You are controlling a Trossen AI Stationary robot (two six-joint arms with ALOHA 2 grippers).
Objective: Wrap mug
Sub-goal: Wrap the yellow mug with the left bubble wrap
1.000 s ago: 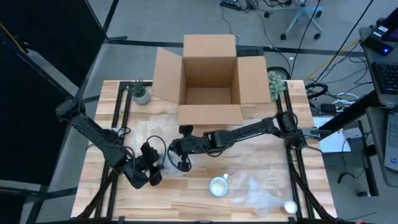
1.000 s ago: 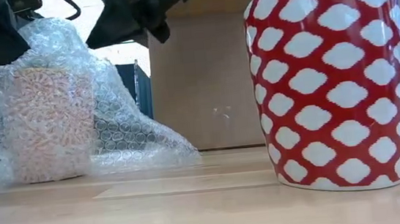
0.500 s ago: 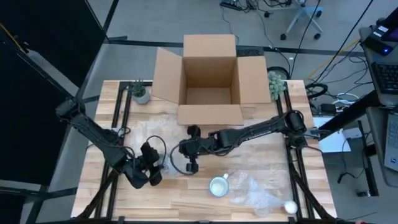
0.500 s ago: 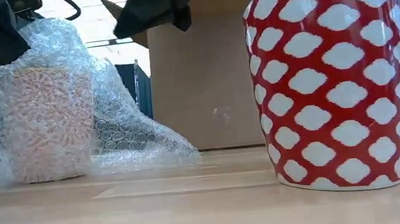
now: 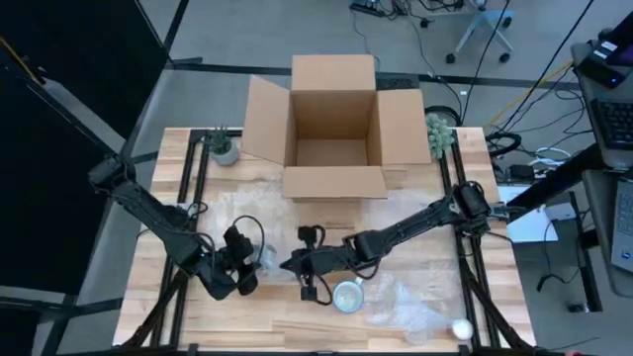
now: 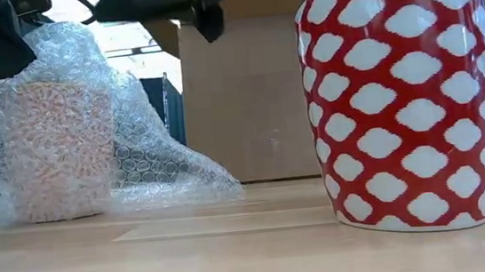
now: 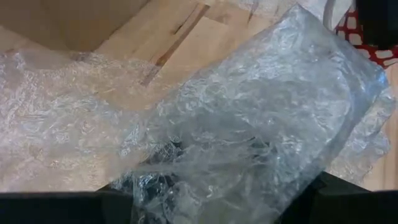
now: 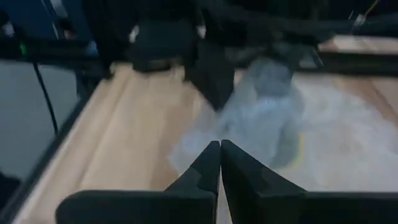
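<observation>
A mug swathed in bubble wrap (image 6: pixel 56 145) stands upright on the table's near left. My left gripper (image 5: pixel 247 262) is at its top, open around the wrap (image 7: pixel 249 124), which covers the fingers in the left wrist view. My right gripper (image 5: pixel 289 265) hovers just right of it, fingers shut (image 8: pixel 219 155) with nothing between them, pointing toward the wrapped mug (image 8: pixel 267 106). A second mug, red with white patches (image 6: pixel 404 94), stands bare on its base near the front edge (image 5: pixel 346 296). My left gripper is open around the bunched bubble wrap at the top of the wrapped mug (image 6: pixel 37 44), coming from above. The wrap itself hides the fingertips, so the layers and the exact place cannot be told. The mug's base rests on the table, and the wrap drapes slack around it.
An open cardboard box (image 5: pixel 334 129) stands at the far middle. More bubble wrap lies flat before it (image 5: pixel 247 198), and a loose heap (image 5: pixel 410 309) lies at the near right beside a white ball (image 5: pixel 461 328). Small plants (image 5: pixel 226 148) (image 5: pixel 440 133) flank the box.
My right gripper has swung from in front of the box toward the table's near edge, ending beside the wrapped mug and near the red mug.
</observation>
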